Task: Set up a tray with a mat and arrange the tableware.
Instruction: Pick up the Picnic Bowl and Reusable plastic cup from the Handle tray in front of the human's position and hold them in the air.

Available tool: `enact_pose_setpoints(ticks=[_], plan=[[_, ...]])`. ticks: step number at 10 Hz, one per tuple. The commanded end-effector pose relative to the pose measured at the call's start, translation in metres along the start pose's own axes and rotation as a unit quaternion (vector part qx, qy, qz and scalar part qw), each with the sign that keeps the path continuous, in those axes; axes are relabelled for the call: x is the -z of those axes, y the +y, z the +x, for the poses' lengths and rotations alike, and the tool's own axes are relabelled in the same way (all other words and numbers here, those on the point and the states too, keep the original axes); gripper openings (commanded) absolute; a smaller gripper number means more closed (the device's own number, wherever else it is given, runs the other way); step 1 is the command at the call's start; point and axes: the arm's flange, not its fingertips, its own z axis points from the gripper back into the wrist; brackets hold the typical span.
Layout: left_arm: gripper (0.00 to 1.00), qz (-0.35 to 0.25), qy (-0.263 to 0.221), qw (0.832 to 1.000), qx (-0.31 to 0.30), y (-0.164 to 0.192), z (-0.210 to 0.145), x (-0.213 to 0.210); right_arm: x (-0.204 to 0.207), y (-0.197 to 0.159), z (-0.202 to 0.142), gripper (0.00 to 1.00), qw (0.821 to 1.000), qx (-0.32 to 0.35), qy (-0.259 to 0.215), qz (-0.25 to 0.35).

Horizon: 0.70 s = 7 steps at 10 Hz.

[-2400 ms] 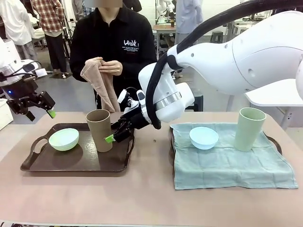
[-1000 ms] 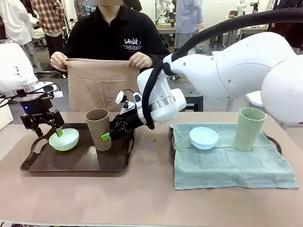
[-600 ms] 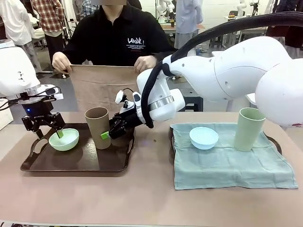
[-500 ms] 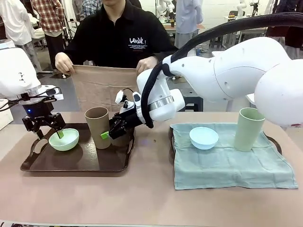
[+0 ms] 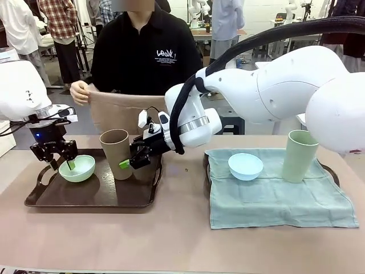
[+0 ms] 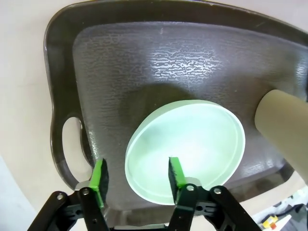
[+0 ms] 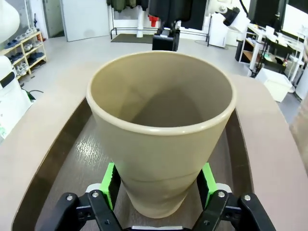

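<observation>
The tan brown handleless plastic tumbler [image 7: 161,125] stands upright on the bare dark brown handled tray [image 6: 144,57]. My right claw [image 7: 159,185] is clamped on its lower wall, a green pad pressed to each side. Just beside it on the same tray sits the mint green round bowl [image 6: 185,151]. My left claw [image 6: 137,174] straddles its rim with jaws apart, 1 pad inside and 1 outside, not pinching.

I judge the step is lifting these 2 pieces off so a mat can go under them. Next, the left claw must pinch the rim. Then both lifts must rise straight over the tray's raised edge.

Behind the tray the person's hand [image 5: 81,93] holds a tan cloth [image 5: 117,111]. Farther right on the tabletop [image 5: 171,240], a second tray [image 5: 329,169] carries a grey-green cloth mat [image 5: 274,200], a light blue round bowl [image 5: 246,165] and a pale green tumbler [image 5: 300,155], well apart from my claws. My 2 arms work close together, so they could bump.
</observation>
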Motion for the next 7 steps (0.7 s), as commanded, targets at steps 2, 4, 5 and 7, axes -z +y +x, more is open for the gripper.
enact_pose_setpoints(ticks=[2,4,5,7], plan=[[0.0,0.018,0.001,1.0,-0.005,-0.0014,0.0047,0.0006,-0.0001,0.0005,-0.0039,0.0,1.0,-0.016,-0.014,0.003],[0.02,0.017,0.004,1.0,-0.006,-0.0024,0.0054,0.0009,-0.0017,0.0006,-0.0055,0.21,1.0,-0.016,-0.018,0.003],[0.0,0.014,0.005,1.0,-0.004,-0.0031,0.0065,0.0011,-0.0023,0.0002,-0.0048,0.21,1.0,-0.019,-0.018,0.002],[0.0,0.012,0.009,1.0,-0.002,-0.0038,0.0065,0.003,-0.0023,0.0011,-0.0054,0.21,1.0,-0.023,-0.019,0.004]])
